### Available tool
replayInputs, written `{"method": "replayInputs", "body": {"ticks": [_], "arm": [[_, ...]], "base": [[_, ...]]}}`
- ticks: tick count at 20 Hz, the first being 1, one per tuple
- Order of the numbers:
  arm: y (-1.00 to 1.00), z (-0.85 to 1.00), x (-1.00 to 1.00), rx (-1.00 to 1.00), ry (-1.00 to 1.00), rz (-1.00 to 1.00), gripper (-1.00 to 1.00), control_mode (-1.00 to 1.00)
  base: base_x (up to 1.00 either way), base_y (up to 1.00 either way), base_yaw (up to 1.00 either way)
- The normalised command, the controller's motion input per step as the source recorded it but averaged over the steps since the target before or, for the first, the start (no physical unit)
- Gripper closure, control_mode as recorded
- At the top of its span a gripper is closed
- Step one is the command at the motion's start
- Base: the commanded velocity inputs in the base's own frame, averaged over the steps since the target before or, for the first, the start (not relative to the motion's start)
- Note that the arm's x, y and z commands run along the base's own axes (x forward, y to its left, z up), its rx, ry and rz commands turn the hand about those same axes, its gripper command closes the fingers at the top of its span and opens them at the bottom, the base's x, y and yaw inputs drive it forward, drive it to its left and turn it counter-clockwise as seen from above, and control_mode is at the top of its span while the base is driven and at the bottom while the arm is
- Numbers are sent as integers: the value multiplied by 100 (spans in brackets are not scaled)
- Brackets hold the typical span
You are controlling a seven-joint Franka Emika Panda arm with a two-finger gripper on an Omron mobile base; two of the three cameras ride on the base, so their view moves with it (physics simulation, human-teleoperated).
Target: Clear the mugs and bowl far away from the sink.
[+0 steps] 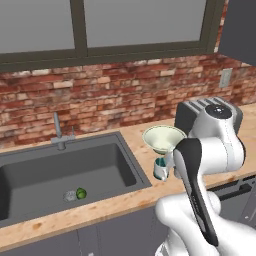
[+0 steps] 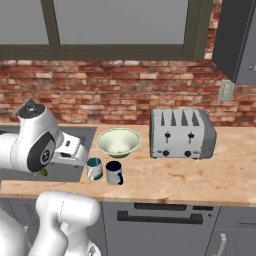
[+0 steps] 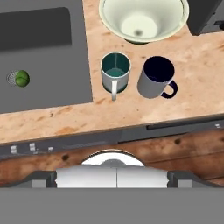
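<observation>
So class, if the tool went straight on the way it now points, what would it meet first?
Probably the teal mug, which sits nearest the middle of the hand view, with the navy mug beside it. Depth is unclear, so it might reach the counter just in front instead.

No text, label, brand, number or sign can be read anywhere: the mugs, the bowl, the toaster (image 2: pixel 182 134) and the wall outlet (image 2: pixel 226 91) all carry plain surfaces
</observation>
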Motion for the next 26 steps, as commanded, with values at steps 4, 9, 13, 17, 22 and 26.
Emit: {"method": "replayInputs", "body": {"ticks": [4,9,13,17,22,26], "arm": [[0,-31,53,0,2,0,-100,-100],[0,-37,47,0,0,0,-100,-100],[0,-38,36,0,0,0,-100,-100],[0,-41,25,0,0,0,-100,-100],[0,-37,13,0,2,0,-100,-100],[0,-32,9,0,3,0,-100,-100]], "base": [[0,0,0],[0,0,0],[0,0,0],[0,0,0],[0,0,0],[0,0,0]]}}
